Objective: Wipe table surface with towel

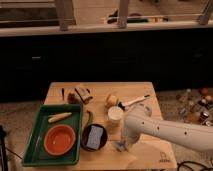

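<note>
My white arm [165, 131] reaches in from the right and bends down to the wooden table [150, 150]. The gripper [122, 145] is low over the table's front middle, just right of a dark bowl [86, 144] and below a white cup [115, 114]. A small pale bluish patch shows at the gripper's tip; I cannot tell whether it is cloth. A grey-blue folded towel or sponge [95, 136] lies in the dark bowl.
A green tray [35, 150] at the front left holds an orange bowl [59, 139] and a yellow item [59, 117]. A round fruit [112, 99], a white-handled brush [134, 101] and a brown object [82, 95] lie farther back. Bottles stand off the table at right [195, 107].
</note>
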Tool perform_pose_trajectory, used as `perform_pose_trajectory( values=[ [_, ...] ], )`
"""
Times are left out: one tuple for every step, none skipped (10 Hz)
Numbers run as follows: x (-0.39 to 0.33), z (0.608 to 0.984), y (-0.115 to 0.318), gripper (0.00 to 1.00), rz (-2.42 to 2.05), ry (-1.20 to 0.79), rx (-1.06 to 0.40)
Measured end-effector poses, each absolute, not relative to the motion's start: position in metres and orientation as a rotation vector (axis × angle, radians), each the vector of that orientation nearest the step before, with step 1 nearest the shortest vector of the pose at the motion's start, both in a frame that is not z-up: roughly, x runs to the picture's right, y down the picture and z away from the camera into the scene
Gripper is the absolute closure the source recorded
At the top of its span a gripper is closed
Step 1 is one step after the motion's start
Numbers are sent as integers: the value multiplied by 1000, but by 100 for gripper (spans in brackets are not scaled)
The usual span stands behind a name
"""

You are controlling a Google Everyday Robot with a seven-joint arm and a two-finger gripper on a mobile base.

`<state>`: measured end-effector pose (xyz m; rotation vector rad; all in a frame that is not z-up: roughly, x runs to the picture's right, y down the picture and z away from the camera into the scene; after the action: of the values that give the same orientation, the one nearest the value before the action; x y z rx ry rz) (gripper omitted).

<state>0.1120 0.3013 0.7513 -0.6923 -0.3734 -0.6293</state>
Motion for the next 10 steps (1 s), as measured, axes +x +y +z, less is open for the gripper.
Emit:
perform_pose_trajectory(
  values=[
    [116,743,313,100,-640,-383,-723],
    [121,741,317,100,-640,-380,-742],
    [129,739,321,100,-637,-374,-758],
    [144,737,324,100,-619,-352,-773],
    [157,736,324,100,-598,-328,-777],
    [165,736,324,100,-584,-307,-777],
    [172,737,321,100,-569,-277,-772],
    [177,741,315,100,-560,-258,-757],
    [179,744,311,100,-551,-248,-745],
    [181,750,304,100,-548,-236,-728]
  ],
)
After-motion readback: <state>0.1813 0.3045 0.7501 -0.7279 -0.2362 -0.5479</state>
